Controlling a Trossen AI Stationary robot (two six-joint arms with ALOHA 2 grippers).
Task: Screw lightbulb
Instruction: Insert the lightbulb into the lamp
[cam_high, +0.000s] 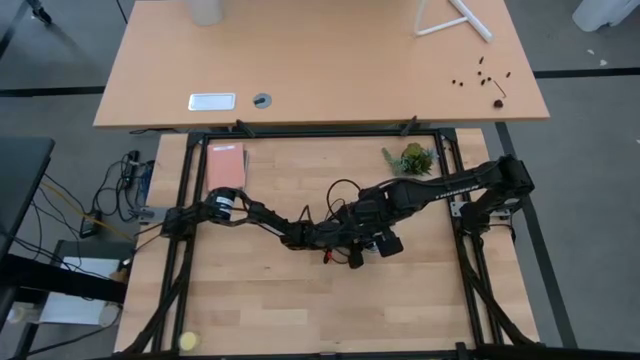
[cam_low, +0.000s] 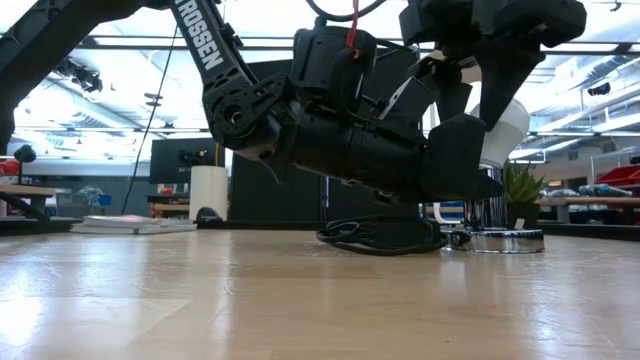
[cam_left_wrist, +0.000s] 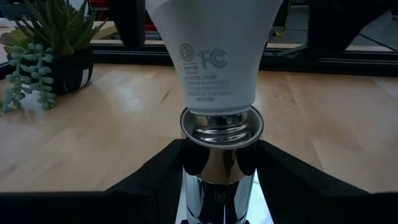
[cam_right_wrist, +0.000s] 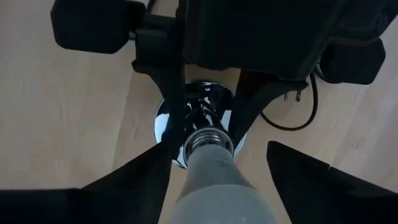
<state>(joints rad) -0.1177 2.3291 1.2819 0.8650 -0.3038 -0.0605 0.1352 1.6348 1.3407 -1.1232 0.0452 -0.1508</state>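
Chrome socket stem (cam_left_wrist: 217, 180) stands clamped between my left fingers (cam_left_wrist: 149, 180). Above it the lightbulb (cam_left_wrist: 214, 56) sits upright, base in the socket's mouth. My right fingers (cam_right_wrist: 134, 180) lie on both sides of the bulb; whether they press it, I cannot tell.
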